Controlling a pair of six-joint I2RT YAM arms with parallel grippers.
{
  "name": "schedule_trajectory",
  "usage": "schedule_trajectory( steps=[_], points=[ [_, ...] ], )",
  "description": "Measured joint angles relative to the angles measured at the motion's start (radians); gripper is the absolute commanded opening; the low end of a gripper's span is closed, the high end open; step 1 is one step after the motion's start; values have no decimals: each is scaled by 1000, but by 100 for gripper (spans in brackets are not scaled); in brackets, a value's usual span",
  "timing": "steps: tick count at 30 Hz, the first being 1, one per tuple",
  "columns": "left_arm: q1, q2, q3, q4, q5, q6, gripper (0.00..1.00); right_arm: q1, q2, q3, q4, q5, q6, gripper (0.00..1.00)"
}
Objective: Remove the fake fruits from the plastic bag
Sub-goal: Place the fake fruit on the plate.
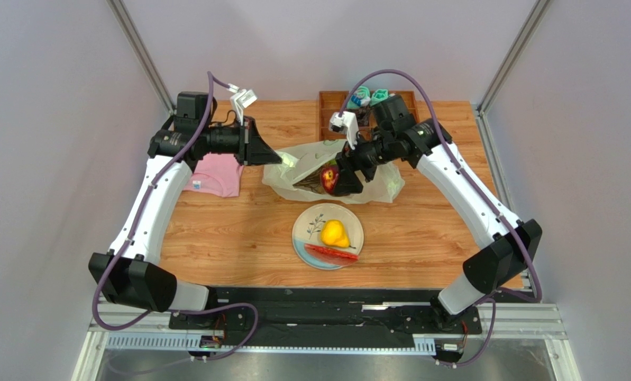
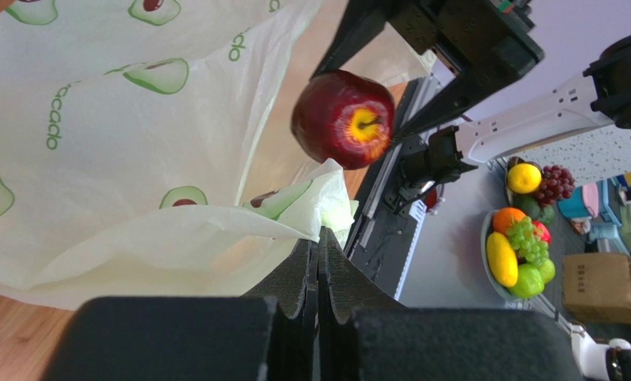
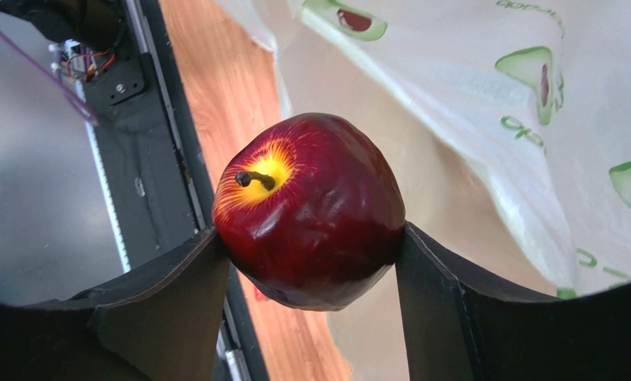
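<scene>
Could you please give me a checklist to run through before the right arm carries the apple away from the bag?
1. Grip on the apple: ok. The right gripper presses it from both sides.
2. Apple free of the plastic bag: ok. No film lies over it in either wrist view.
3. Bag held: ok. The left gripper is shut on a fold of its edge.
4. Room on the plate: ok. There is bare space beside the pear and the red slice.
5. More fruit inside the bag: cannot tell. Its inside is hidden.
</scene>
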Motion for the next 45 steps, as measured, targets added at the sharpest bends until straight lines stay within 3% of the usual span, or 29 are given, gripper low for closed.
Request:
schedule_trajectory(
  steps=[6, 12, 17, 26, 33, 35, 36, 39, 44, 45],
  points=[
    [0, 0, 0, 0, -35, 2, 0, 18, -161, -29, -175, -6, -99, 32],
    [0, 0, 18, -1, -46, 3, 0, 55, -363, -254, -280, -19, -175, 31],
    [0, 0, 64, 0, -50, 3, 0, 47, -229, -366, -282, 49, -121, 32],
    [0, -11, 72, -8, -66, 17, 0, -102, 1, -320, -145, 136, 109, 35],
    [0, -36, 69, -26, -84, 47, 0, -111, 166, -317, -96, 112, 203, 39],
    [0, -39, 66, -36, -88, 53, 0, -110, 209, -317, -88, 113, 213, 44],
    [0, -39, 63, -41, -89, 57, 0, -110, 227, -317, -85, 113, 219, 54],
    [0, -39, 55, -51, -99, 68, 0, -110, 264, -315, -79, 114, 241, 74],
    [2, -39, 50, -64, -113, 74, 0, -110, 287, -314, -74, 116, 263, 87],
    [2, -39, 50, -65, -113, 75, 0, -110, 288, -309, -80, 114, 263, 100]
  ],
)
